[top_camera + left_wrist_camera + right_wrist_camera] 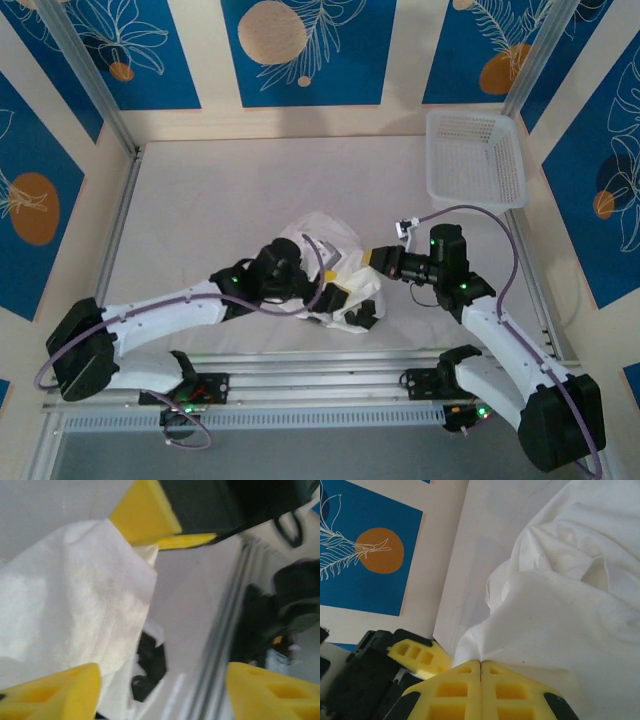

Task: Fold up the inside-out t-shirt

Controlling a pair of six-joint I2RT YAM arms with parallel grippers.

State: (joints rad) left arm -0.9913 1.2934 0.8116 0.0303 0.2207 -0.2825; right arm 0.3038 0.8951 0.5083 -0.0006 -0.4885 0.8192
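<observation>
I have the shirt [322,236] bunched in a loose heap near the middle of the worktop [200,200], toward the near edge, right between my two arms. It is crumpled, not laid flat, and its folds rise in soft ridges in the right wrist view.

My right hand [480,667] is clenched. Its two yellow fingers [452,690] meet with only a thin seam between them, and an edge of the shirt comes straight out of that seam, so it is grasping the shirt. From above, this hand reaches in from the right and its tip touches the right side of the heap.

My left hand [162,687] is released. Its yellow fingers [50,692] stand well apart at the bottom of its own view. The cloth drapes down beside and over the left-side finger, and nothing is pinched between the two. In that same view the right hand's yellow tip sits at the top with a corner of the shirt against it. A dark shape shows below the cloth edge, and I cannot tell what it is.

A white mesh basket [470,118] sits at the far right corner of the worktop, well apart from the shirt.
</observation>
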